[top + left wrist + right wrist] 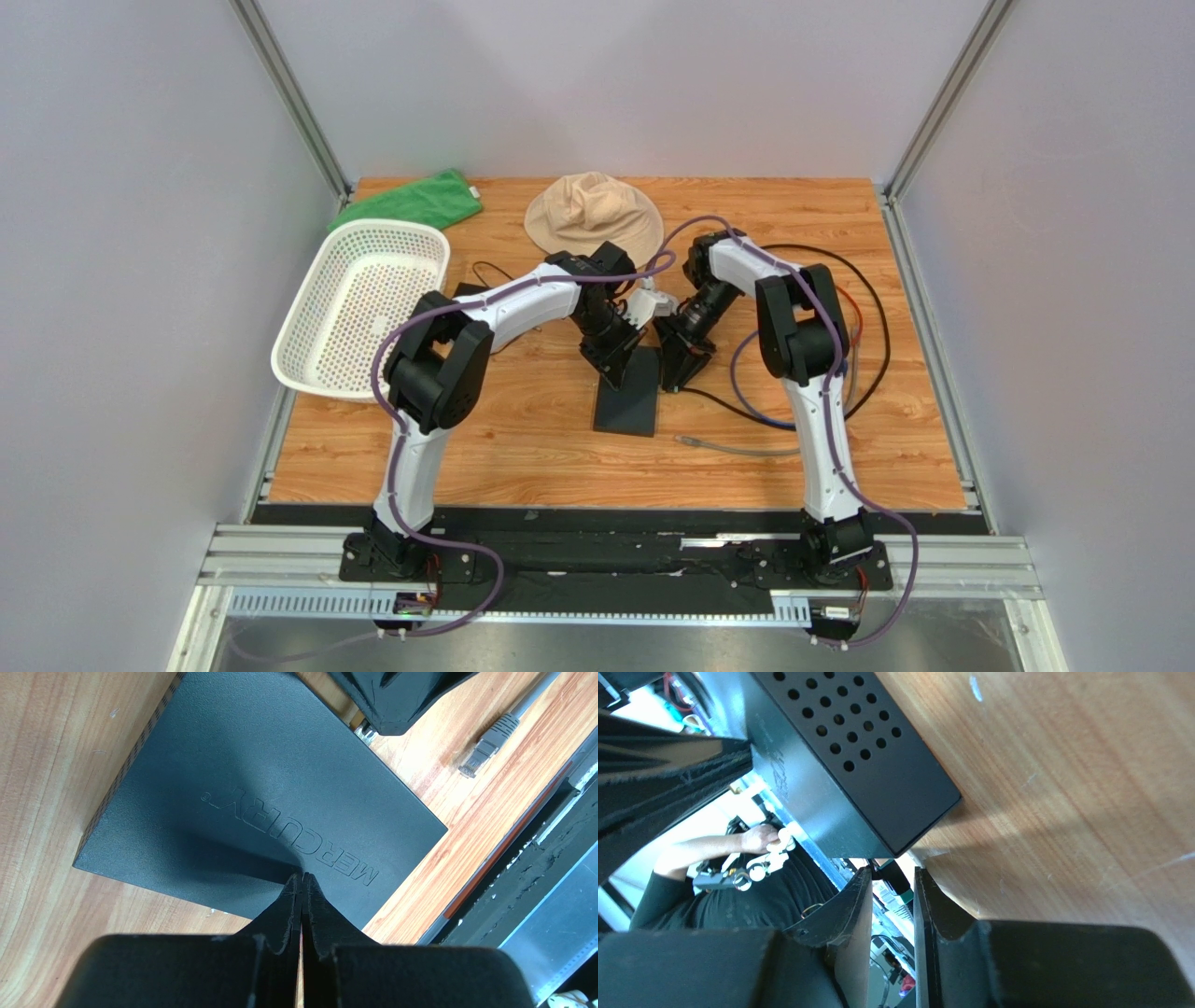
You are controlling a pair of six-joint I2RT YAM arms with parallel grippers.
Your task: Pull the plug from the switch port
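The switch (627, 406) lies flat (long axis near-to-far).

The one word that can be read is MERCURY, in capitals pressed into the flat top of the black switch (231, 756). In the left wrist view it stands upside down, its first letter toward 4 o'clock and its last toward 10 o'clock. A tiny mark after the Y is too small to read. Faint lettering on the switch in the right wrist view cannot be made out.

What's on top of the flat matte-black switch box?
Only the left gripper, shut, tips apparently touching the matte-black switch lid. The right gripper hides part of its socket edge.
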